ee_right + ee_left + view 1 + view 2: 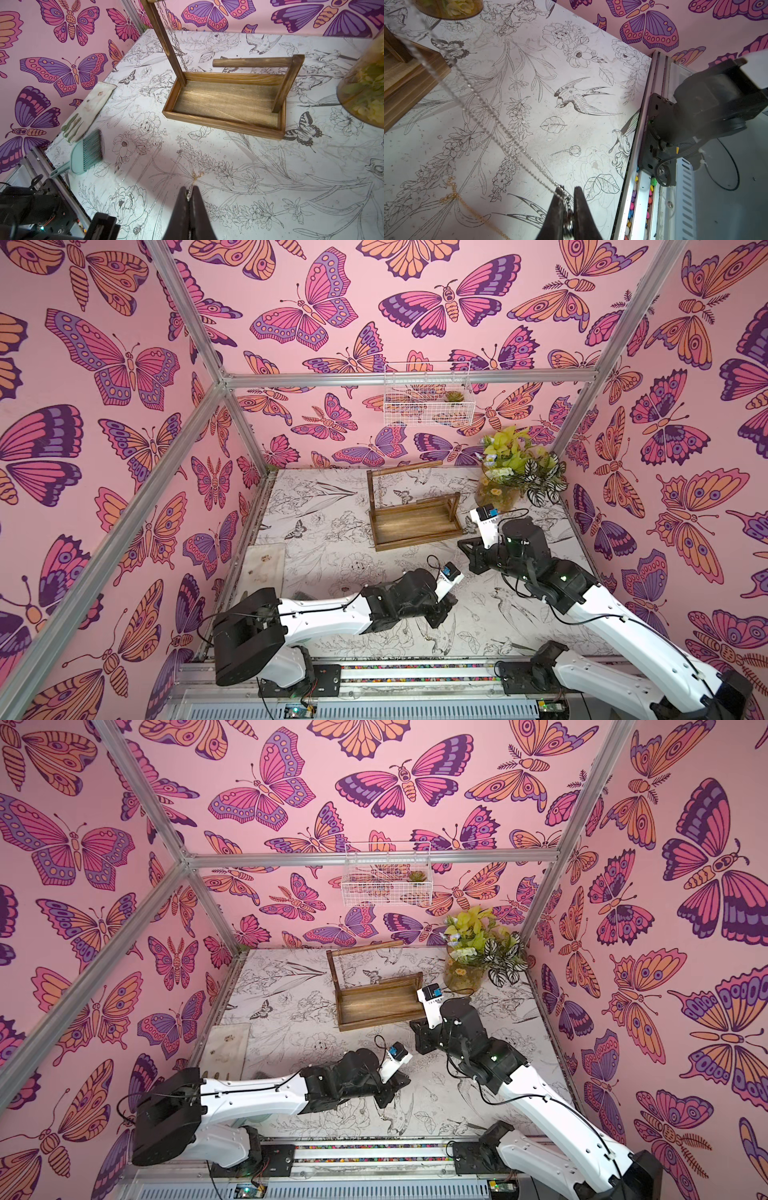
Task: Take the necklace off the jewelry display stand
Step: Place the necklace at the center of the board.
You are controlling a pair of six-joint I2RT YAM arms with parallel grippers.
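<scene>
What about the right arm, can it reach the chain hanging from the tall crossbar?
Probably not yet: right gripper is shut on a thin chain. Otherwise the way across the stand to the hanging chain looks free.

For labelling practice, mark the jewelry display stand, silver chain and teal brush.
jewelry display stand (224,104), right wrist view, tray floor.
silver chain (500,123), left wrist view, middle links.
teal brush (91,145), right wrist view, bristles.

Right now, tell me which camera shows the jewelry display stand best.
The right wrist view: the jewelry display stand sits close, its tray, lower rail and tall post sharp, though the crossbar is cropped. Both top views show the stand small, crossbar included. The left wrist view catches only a corner.
</scene>
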